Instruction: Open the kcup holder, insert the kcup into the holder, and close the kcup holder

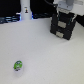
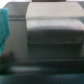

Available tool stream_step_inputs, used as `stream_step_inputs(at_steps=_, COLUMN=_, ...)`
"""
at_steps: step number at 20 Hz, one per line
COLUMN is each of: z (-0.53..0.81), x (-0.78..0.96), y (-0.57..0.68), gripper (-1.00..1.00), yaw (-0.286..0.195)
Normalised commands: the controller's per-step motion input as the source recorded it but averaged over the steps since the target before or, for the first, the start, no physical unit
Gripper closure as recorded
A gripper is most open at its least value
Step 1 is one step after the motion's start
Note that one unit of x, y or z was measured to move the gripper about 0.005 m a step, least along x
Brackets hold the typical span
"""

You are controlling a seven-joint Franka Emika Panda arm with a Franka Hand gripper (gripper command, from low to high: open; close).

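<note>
— Black holder point(image 1: 63, 26) sits at the far side of a white table point(image 1: 45, 55), toward the exterior view's right, its two stacked drawer fronts facing the camera. Where is the arm?

— White arm point(image 1: 64, 6) hangs directly over the holder. The gripper point(image 1: 63, 15) is down at the holder's top edge; whether it touches cannot be told.

— Clenched or released?

— Cannot tell. The exterior view is too coarse to show the fingers, and the wrist view shows none clearly, only a blurred dark box face point(image 2: 52, 30) filling the frame and a teal patch point(image 2: 4, 27) at one edge.

— And the kcup?

— Green-topped kcup point(image 1: 18, 65) lies alone on the table, well apart from the holder, near the front toward the exterior view's left. Nothing holds it.

— Anything else?

— A white bottle-like object point(image 1: 25, 11) stands at the back.
</note>
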Motion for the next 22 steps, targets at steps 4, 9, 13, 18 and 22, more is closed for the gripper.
stream_step_inputs(at_steps=4, z=-0.38, x=-0.34, y=0.04, gripper=-1.0, yaw=-0.03)
stream_step_inputs(at_steps=9, z=-0.18, x=-0.25, y=0.02, gripper=1.0, yaw=-0.032)
stream_step_inputs(at_steps=13, z=0.0, x=0.07, y=-0.03, gripper=1.0, yaw=-0.013)
stream_step_inputs(at_steps=18, z=0.0, x=0.05, y=-0.03, gripper=1.0, yaw=-0.013)
stream_step_inputs(at_steps=22, z=0.0, x=0.0, y=-0.02, gripper=1.0, yaw=-0.017)
